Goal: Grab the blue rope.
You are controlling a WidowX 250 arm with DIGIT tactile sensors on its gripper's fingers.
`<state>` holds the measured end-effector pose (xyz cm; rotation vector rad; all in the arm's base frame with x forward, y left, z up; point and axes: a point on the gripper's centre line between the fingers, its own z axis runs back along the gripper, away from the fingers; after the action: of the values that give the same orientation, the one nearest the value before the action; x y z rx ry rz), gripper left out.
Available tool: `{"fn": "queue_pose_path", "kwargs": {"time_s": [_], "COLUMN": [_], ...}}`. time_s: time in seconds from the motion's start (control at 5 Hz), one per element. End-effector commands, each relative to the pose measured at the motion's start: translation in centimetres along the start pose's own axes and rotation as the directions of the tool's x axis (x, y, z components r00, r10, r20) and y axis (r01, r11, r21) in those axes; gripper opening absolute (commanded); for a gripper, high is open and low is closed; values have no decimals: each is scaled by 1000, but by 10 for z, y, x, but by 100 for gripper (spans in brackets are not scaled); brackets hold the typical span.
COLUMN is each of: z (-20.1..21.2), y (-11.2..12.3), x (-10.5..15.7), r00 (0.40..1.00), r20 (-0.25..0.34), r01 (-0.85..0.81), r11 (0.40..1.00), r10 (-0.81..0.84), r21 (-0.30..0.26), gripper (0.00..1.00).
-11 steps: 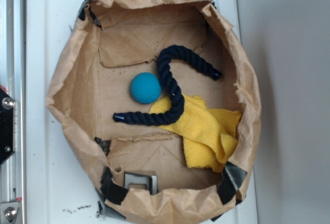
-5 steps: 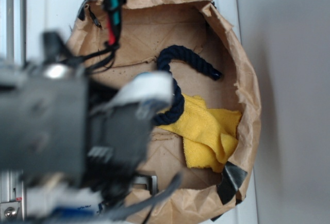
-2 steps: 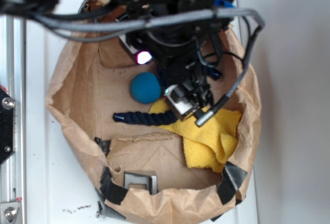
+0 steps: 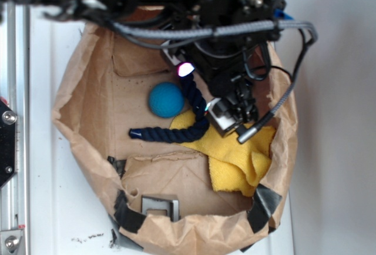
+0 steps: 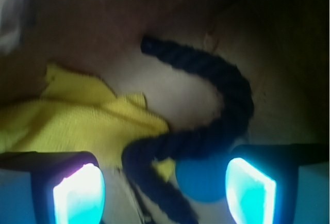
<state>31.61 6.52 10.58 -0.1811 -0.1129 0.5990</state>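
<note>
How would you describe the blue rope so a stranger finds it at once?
Look inside the brown paper bag. The blue rope lies in the middle, one part on the yellow cloth. It is long, dark navy and twisted, unlike the round teal ball beside it.

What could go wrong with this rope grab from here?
1. The ball sits against the rope between the open gripper's fingers, so closing might pinch the ball or knock it away.
2. The rope lies partly on the yellow cloth; a low grasp may snag the cloth too.
3. The paper bag's wall is close to the arm and could catch it.
</note>
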Motion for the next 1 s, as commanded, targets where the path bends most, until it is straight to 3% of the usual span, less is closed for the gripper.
{"fn": "queue_pose_path", "kwargs": {"time_s": [0.0,0.4,0.6,0.8], "z": [15,15,45,51], "y": [4,4,17,15], "x": [11,11,-22,-36], "r00": [997,997,974,949], "r20": [68,68,220,251], "r01": [24,24,-46,-161], "r11": [1000,1000,996,977], "r10": [-23,-23,62,193], "r21": [-16,-16,-73,-140], "gripper": [100,100,100,100]}}
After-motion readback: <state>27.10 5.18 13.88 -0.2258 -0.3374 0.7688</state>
